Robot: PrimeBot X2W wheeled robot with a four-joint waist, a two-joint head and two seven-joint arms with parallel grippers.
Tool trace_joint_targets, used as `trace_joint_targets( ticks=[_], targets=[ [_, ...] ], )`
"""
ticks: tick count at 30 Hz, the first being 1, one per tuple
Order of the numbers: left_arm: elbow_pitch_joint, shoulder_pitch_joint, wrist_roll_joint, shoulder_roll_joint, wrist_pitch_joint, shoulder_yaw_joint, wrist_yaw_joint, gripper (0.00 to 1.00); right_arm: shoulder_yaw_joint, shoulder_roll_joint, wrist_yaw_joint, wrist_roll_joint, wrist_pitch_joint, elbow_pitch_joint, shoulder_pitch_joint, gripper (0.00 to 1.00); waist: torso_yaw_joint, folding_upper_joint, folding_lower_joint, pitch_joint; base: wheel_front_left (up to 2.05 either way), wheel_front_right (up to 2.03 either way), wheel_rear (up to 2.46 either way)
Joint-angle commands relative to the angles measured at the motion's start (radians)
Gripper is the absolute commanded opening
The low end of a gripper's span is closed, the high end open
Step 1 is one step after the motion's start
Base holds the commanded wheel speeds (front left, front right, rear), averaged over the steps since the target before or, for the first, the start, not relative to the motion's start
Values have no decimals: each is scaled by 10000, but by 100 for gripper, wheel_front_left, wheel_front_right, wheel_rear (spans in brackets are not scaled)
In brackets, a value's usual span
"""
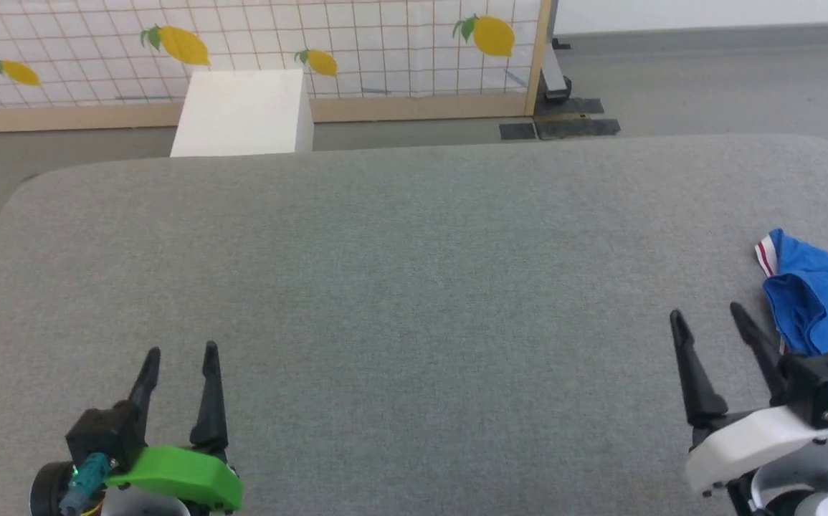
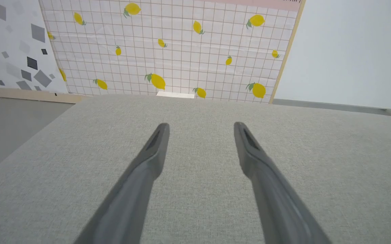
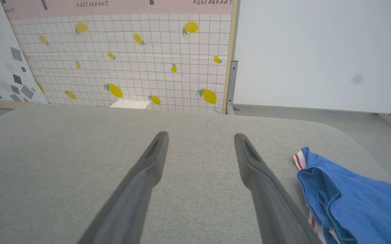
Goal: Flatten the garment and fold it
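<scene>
Since the garment (image 1: 819,301) lies bunched at the far right of the grey pad (image 1: 414,251), the coming move turns on the right side. It is a crumpled blue heap w/ a strip of red-and-white trim at its far left corner, and it runs off the right edge of the head view, so its full extent can't be told. In the right wrist view the garment (image 3: 351,200) sits to the right of the fingers and beside them, not in front, i.e. outside the gap.

The right gripper (image 1: 705,313) hovers just beside the heap's left edge, jaws spread wide, nothing between them; the outer finger is clear of the cloth. The same spread shows from its own camera (image 3: 201,135). The left gripper (image 1: 183,349) is well apart from the cloth, across the pad at lower left, also spread wide and empty, over bare fabric (image 2: 201,124).

Judgement: task is at its start, since nothing is flattened or folded yet. The right arm is by far the nearer, so it prob. needs to swing right and down to pinch the near folds or the trim corner. What shows of the heap seems to trail right and back toward the robot, though the crop leaves its long axis unsure. Risk: grabbing several layers at once.
</scene>
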Motion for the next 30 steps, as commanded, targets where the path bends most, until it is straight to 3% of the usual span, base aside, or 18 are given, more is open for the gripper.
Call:
trace_joint_targets(
  ticks=[1,28,29,30],
  targets=[
    [113,165,85,-46,-46,-27,-120,100,60,45,-17,74,0,27,153,100,84,120,1,-120,0,0,0],
    [906,-51,412,-481,-47,149,-736,100,235,196,-17,-33,-178,361,264,100,221,120,1,-89,0,0,0],
    [899,27,335,-427,1,124,-693,0,219,165,0,-10,-106,338,240,0,221,0,1,-89,0,0,0],
    [898,28,333,-430,6,125,-691,0,221,163,2,-10,-94,338,240,0,219,0,1,-86,0,0,0]
  ],
)
